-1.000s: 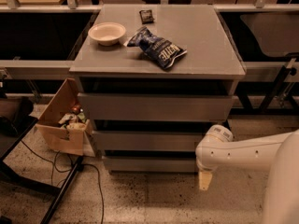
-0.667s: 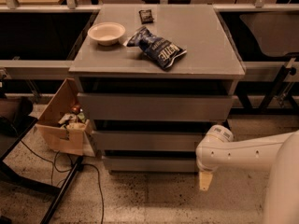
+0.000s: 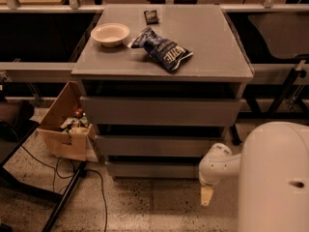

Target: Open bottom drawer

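The bottom drawer (image 3: 152,169) is the slim grey flat front lowest in the grey cabinet, under two taller fronts. It sits flush with its frame. My gripper (image 3: 206,195) hangs from the white arm at the lower right, just right of the drawer's right end and a little in front of it, above the floor. It touches nothing.
On the cabinet top (image 3: 207,42) lie a cream bowl (image 3: 110,34), a blue chip bag (image 3: 163,49) and a small dark packet (image 3: 151,16). An open cardboard box (image 3: 65,124) stands on the floor at the left. Cables and a black stand leg (image 3: 65,197) cross the floor.
The view now shows the cabinet the same as before. The arm and gripper stay at the drawer's lower right; the drawers have not moved.
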{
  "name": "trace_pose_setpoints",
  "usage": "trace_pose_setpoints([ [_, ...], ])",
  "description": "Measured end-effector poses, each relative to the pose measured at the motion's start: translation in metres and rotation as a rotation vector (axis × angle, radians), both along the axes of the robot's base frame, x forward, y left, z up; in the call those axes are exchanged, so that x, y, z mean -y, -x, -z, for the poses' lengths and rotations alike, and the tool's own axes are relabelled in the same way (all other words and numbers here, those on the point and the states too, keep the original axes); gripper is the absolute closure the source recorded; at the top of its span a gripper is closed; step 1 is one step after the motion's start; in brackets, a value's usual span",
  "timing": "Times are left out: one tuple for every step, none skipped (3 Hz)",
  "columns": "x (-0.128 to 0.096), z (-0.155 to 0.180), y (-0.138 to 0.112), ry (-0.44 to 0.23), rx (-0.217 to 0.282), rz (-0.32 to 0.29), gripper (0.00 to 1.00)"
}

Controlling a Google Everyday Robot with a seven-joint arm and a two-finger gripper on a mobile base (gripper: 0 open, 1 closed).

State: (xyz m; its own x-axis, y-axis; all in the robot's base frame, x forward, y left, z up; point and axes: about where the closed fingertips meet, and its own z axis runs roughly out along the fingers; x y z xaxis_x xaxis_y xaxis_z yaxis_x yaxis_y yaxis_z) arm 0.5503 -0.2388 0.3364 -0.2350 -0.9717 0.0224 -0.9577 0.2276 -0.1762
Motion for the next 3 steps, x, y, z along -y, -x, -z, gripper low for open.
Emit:
trace_pose_setpoints([
  [0.000,0.072,-0.015,-0.021,-0.013,-0.022,0.00],
  [-0.009,0.133,-0.047,-0.036,0.006,-0.078,0.00],
  [-0.016,0.154,-0.068,-0.039,0.029,-0.112,0.00],
])
